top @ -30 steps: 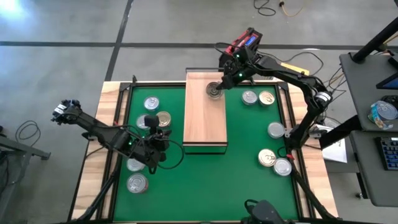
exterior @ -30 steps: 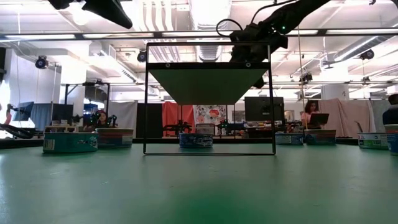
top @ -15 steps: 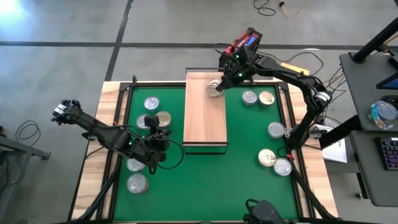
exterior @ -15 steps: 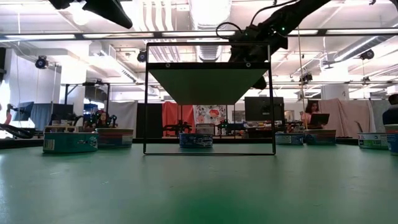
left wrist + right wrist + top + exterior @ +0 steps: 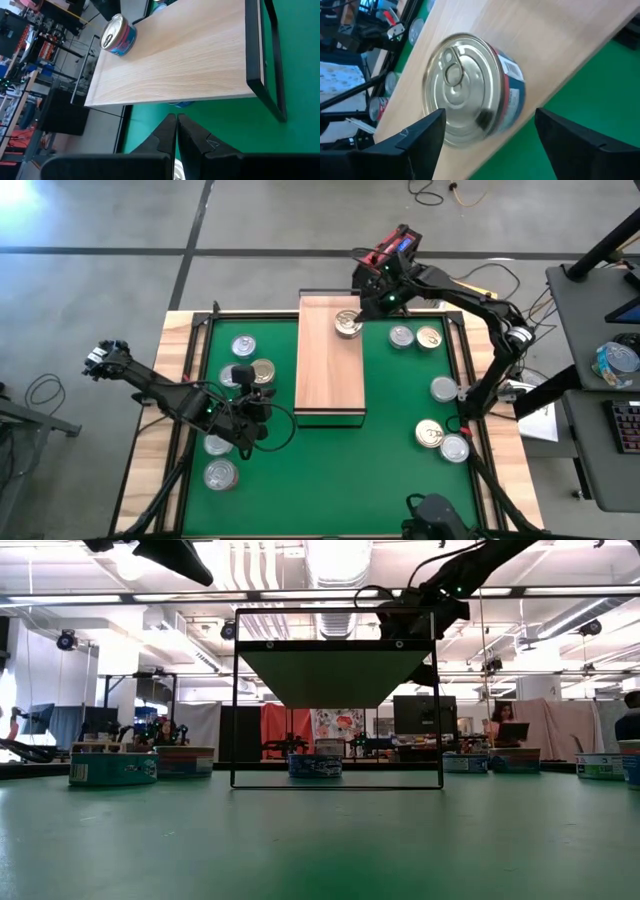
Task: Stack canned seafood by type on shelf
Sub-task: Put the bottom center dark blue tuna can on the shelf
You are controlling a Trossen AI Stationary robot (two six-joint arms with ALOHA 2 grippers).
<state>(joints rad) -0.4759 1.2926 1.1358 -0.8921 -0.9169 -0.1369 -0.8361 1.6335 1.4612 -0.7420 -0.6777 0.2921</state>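
My left gripper (image 5: 252, 402) hangs over the green mat (image 5: 330, 470) just left of the shelf (image 5: 330, 380), fingers (image 5: 170, 135) pressed together on nothing, silver and gold tins around it. On the shelf's far end stands one silver-lidded can (image 5: 348, 324), upright. My right gripper (image 5: 368, 308) sits just beyond that can, fingers (image 5: 415, 142) spread wide on either side and clear of it. More tins (image 5: 415, 337) lie on the mat's right side.

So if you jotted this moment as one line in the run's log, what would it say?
right gripper: open, beside silver-lid can standing free on shelf | left gripper: shut, empty, waiting over green mat
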